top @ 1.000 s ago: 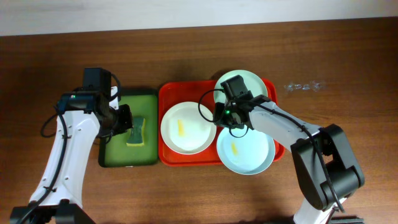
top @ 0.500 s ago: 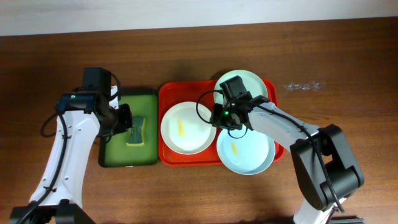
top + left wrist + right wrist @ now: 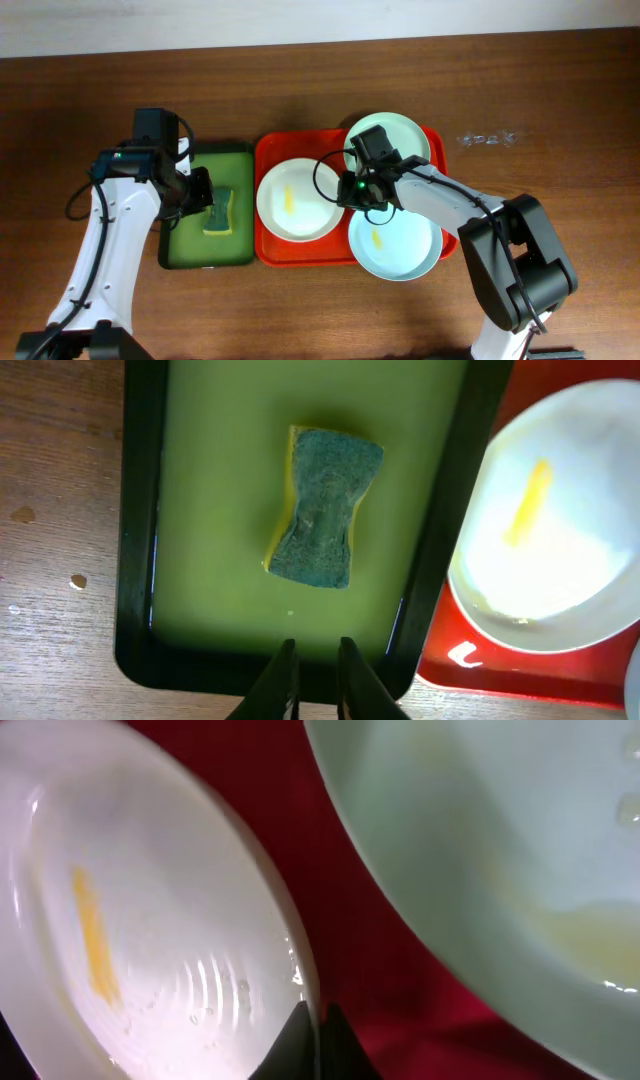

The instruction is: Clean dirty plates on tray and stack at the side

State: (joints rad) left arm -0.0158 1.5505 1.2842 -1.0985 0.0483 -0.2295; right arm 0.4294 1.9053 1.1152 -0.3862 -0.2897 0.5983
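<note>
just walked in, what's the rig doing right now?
Plate cleaning, at an early stage. All three plates sit in the red tray. The white plate and the near mint plate show yellow smears. The far mint plate lies behind them. The right gripper is shut at the white plate's rim, but it's unclear if it pinches it. The left gripper hovers nearly shut and empty over the green tray, where the sponge lies loose. Nothing is stacked aside.

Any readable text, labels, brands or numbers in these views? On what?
No readable text in any view.
Small white mark on the red tray: a curved scrap, too small to read as a letter or sign.
White plate, sponge, green tray: no print shows.
</note>
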